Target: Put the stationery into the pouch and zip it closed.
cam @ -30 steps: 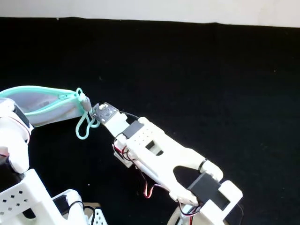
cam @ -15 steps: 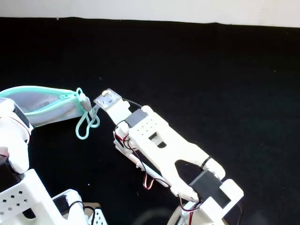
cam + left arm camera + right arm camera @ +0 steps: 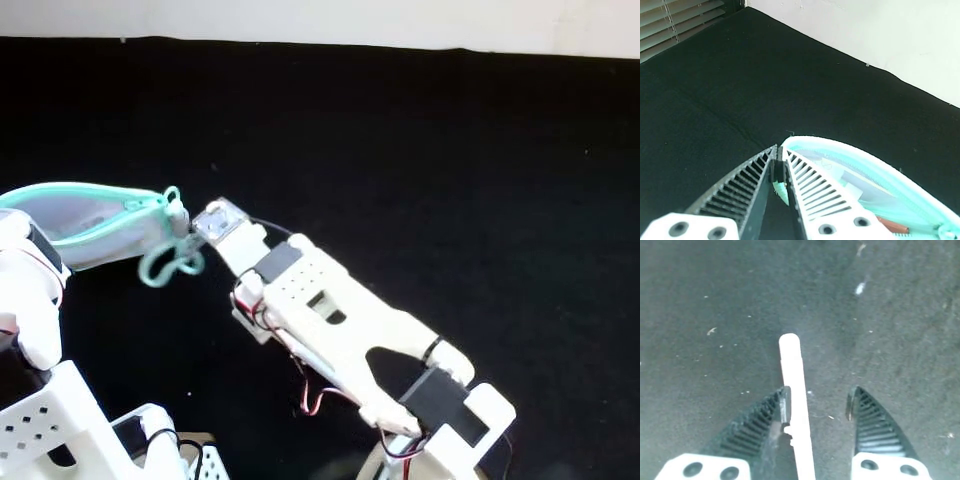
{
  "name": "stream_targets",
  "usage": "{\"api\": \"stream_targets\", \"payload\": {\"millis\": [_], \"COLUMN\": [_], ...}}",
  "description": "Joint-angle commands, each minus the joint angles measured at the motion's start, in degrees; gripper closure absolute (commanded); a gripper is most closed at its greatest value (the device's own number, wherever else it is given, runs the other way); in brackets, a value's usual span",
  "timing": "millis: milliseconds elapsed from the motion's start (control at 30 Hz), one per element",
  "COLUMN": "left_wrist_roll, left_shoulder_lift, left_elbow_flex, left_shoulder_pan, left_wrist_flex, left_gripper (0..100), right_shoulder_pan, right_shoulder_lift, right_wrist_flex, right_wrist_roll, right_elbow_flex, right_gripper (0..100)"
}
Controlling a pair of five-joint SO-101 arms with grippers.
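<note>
Though open, right fingers (image 3: 875, 426) near pouch (image 3: 88, 216)

A matte black cloth tabletop (image 3: 450, 150) spreads across the whole high view, its surface flat and unwrinkled. Along its far edge runs a plain white wall (image 3: 350, 20), meeting the cloth in a straight line. From the left wrist view the same wall (image 3: 880, 30) rises behind the black surface, and a pale slatted window blind (image 3: 675, 20) sits in the corner beside it. Close up, small white lint specks (image 3: 859, 288) are scattered over the dark fabric.
</note>
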Motion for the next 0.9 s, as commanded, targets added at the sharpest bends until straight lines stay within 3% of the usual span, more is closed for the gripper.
{"api": "stream_targets", "payload": {"millis": [0, 633, 800, 867], "left_wrist_roll": [0.35, 0.35, 0.44, 0.44], "left_shoulder_lift": [2.24, 2.24, 2.24, 2.24], "left_elbow_flex": [2.68, 2.68, 2.68, 2.68], "left_shoulder_pan": [0.31, 0.31, 0.31, 0.31], "left_wrist_flex": [-0.09, 0.0, 0.0, 0.0], "left_gripper": [99, 99, 99, 99], "right_shoulder_pan": [-1.98, -2.07, -2.15, -2.15], "right_shoulder_lift": [-1.54, -1.54, -1.45, -1.45], "right_wrist_flex": [0.4, -9.8, -9.8, -9.8], "right_wrist_roll": [-2.73, -4.13, -4.13, -4.13], "right_elbow_flex": [-2.07, 8.13, 8.13, 8.13], "right_gripper": [80.7, 81.1, 97.3, 99.2]}}
